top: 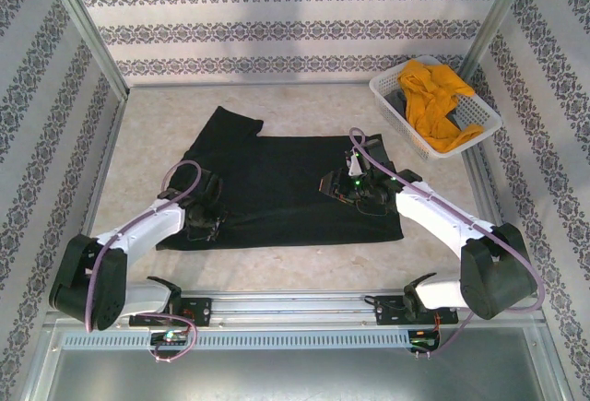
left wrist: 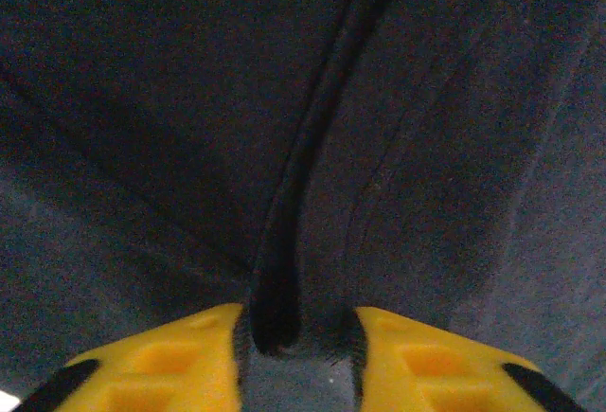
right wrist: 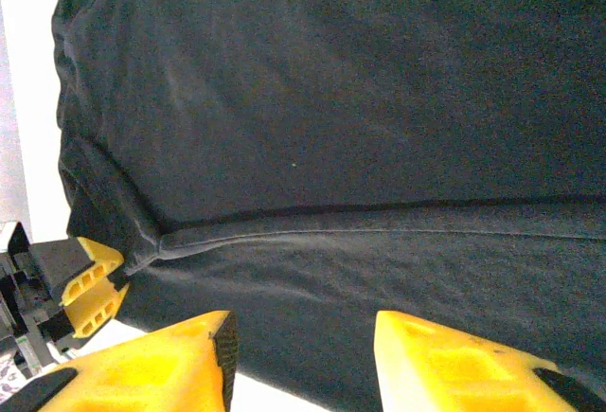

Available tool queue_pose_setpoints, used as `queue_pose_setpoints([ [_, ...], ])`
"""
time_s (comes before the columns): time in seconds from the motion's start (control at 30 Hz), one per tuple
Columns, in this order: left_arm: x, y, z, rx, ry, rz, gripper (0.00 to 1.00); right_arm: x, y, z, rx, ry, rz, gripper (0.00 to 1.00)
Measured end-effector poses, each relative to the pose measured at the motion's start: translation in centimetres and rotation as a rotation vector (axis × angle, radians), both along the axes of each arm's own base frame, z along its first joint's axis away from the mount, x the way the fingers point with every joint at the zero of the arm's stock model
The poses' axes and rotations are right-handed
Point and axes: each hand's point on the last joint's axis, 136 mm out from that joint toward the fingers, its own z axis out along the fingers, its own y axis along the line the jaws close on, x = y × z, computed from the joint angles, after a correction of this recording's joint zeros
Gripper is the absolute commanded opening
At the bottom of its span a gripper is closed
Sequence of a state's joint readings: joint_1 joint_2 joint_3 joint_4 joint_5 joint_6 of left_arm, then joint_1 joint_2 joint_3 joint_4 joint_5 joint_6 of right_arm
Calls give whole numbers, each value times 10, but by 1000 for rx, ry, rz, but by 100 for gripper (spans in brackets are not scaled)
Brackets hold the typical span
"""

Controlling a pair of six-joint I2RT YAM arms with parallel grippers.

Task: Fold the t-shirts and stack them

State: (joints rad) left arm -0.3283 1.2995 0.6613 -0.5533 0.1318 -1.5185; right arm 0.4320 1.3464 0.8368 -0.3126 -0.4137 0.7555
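- The black t-shirt (top: pixel 277 180) is lying spread at the centre of the desk (top: pixel 157 124), one sleeve pointing toward 11 o'clock and its long edge running along the 6 o'clock side.
- The mustard-yellow t-shirt (top: pixel 433 101) is sitting crumpled in the white basket (top: pixel 395 113) at 2 o'clock, not yet folded.
- The left gripper (top: pixel 205 209) is pressing down at the shirt's 8 o'clock side. In the left wrist view its jaws are standing narrow, with a raised ridge of black cloth between them. I cannot tell whether they are truly clamping it.
- The right gripper (top: pixel 352 182) is hovering low over the shirt's 3 o'clock part. In the right wrist view its jaws are standing apart over the cloth's edge, gripping nothing.
- The cloth is looking light, limp and easily bunched, so it is likely dragging and wrinkling rather than sliding flat.
- Taking hold at a hem or seam near two corners, one per gripper, seems the surest way to lift a clean fold. A single-layer pinch matters, or the lower layer could be coming up too.
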Motion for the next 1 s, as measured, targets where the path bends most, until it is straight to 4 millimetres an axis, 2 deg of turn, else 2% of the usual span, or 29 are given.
queue_pose_setpoints([
  [0.1, 9, -1, 2, 13, -10, -8, 2, 0, 1, 0, 4, -1, 2, 41],
  [0.13, 12, -1, 4, 15, -15, -12, 0, 0, 0, 0, 5, -1, 1, 40],
  [0.3, 32, -8, 10, 23, -40, -56, 0, 3, -4, 1, 16, 4, -18, 37],
  [0.53, 78, -35, 22, 54, -79, -217, 0, 11, -18, 2, 38, 20, -69, 35],
  [0.73, 105, -53, 23, 88, -83, -348, 0, 13, -20, 3, 55, 30, -77, 34],
  [1.0, 114, -63, 12, 133, -45, -456, 0, 11, -18, -1, 65, 54, -65, 34],
])
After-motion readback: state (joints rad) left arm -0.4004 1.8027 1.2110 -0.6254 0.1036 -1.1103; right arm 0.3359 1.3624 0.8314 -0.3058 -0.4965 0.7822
